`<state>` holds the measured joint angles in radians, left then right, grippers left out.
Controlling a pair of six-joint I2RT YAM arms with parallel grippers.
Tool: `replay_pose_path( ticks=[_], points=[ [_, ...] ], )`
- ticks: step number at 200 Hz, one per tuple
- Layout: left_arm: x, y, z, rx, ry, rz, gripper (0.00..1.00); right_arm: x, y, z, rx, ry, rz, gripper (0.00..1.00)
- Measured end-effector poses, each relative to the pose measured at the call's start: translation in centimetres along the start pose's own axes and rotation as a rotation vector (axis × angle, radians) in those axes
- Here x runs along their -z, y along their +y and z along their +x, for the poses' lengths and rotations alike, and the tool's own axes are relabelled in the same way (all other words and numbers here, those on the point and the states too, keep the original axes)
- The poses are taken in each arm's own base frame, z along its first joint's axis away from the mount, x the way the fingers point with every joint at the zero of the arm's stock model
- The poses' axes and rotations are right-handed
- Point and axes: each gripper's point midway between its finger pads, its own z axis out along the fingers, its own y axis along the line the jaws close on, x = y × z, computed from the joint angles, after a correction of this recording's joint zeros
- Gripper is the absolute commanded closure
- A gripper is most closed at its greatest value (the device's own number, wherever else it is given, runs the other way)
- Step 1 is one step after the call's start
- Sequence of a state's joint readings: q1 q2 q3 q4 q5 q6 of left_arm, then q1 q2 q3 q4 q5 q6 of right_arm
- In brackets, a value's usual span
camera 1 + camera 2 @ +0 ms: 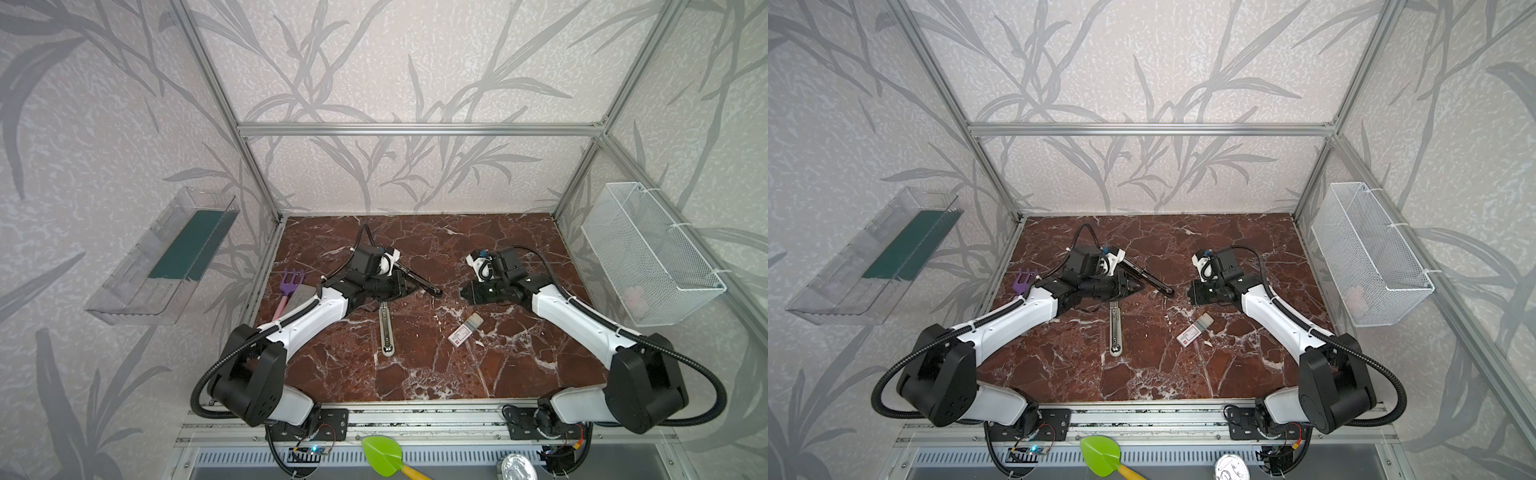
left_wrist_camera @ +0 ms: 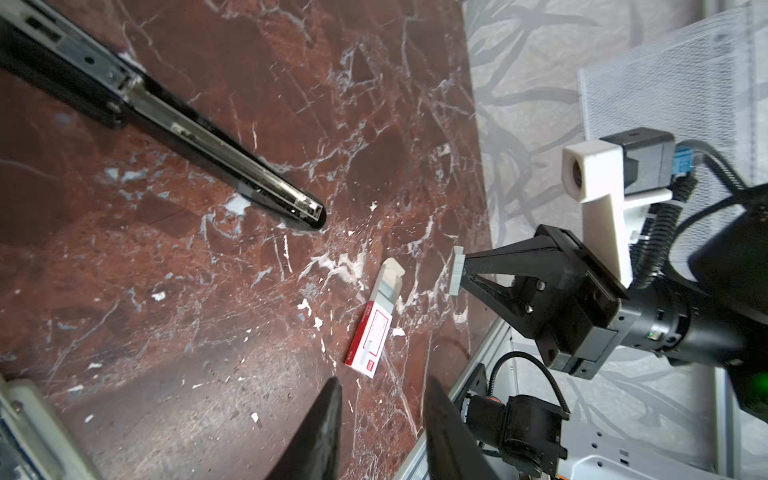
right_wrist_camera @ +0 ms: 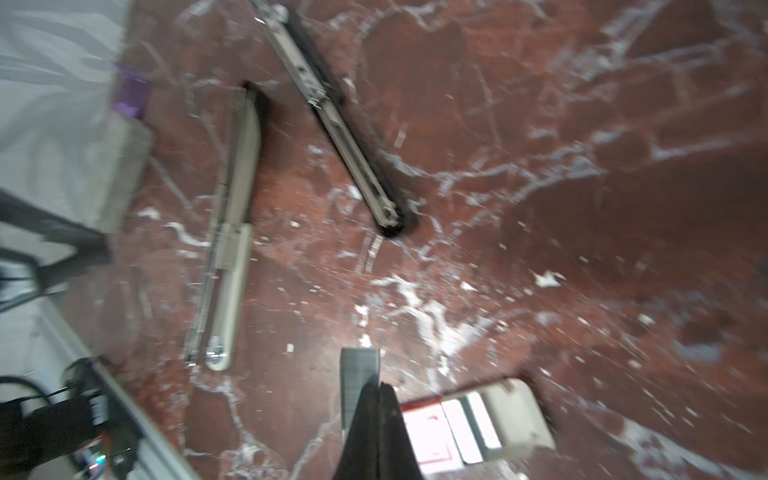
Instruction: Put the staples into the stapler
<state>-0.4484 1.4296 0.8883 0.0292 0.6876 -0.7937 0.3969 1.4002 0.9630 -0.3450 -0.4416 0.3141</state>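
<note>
**Staple strip** (image 2: 456,270). We are finding it pinched at the tip of the right tool (image 2: 470,269), whose jaws are closing together on it. It is hanging clear of the counter (image 1: 519,365).

**Staple box** (image 1: 465,330). It is lying flat on the counter with its grey tray slid partly out. It is sitting apart from the right tool, on that tool's near side.

**Black stapler** (image 1: 417,281). It is lying opened with its metal channel facing up. Its long axis is running on a slant from the far left toward the middle of the counter, and its front tip is pointing at the right tool, near but not touching.

**Left tool** (image 2: 383,381). Its fingers are standing apart with nothing between them, just beside the black stapler on its near side. We are counting the left arm nearer the stapler's body and the right arm nearer its open tip.

**Pale stapler** (image 1: 385,328). It is lying alone toward the front of the counter, and we are judging it spare.

**Governing relation.** The strip is sitting just off the channel's front end, to the right of it. We are judging that the coming move needs the strip's long axis laid along that slanted channel. In the left wrist view the strip is lying crosswise to the fingers. The right wrist view is blurred, so we are not able to say whether it is already lining up with the channel.
</note>
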Motion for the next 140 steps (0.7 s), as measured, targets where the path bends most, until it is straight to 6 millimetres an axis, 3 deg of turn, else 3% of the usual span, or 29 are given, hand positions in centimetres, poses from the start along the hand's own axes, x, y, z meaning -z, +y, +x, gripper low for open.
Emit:
replay_pose_path(
  ticks=[31, 60, 95, 140],
  points=[
    [1.5, -0.6, -1.7, 0.065, -0.096, 0.185, 0.62, 0.4, 6.1, -2.1, 0.045, -0.065, -0.283, 1.0],
    [2.7, -4.5, -2.5, 0.011, -0.106, 0.357, 0.63, 1.5, 10.7, -3.6, 0.084, -0.111, -0.52, 1.0],
    [4.2, -7.7, -2.7, -0.05, -0.103, 0.488, 0.62, 2.5, 13.1, -4.0, 0.088, -0.117, -0.679, 1.0],
    [5.3, -10.1, -2.2, -0.112, -0.087, 0.588, 0.61, 3.4, 14.4, -4.0, 0.087, -0.108, -0.776, 1.0]
  ],
)
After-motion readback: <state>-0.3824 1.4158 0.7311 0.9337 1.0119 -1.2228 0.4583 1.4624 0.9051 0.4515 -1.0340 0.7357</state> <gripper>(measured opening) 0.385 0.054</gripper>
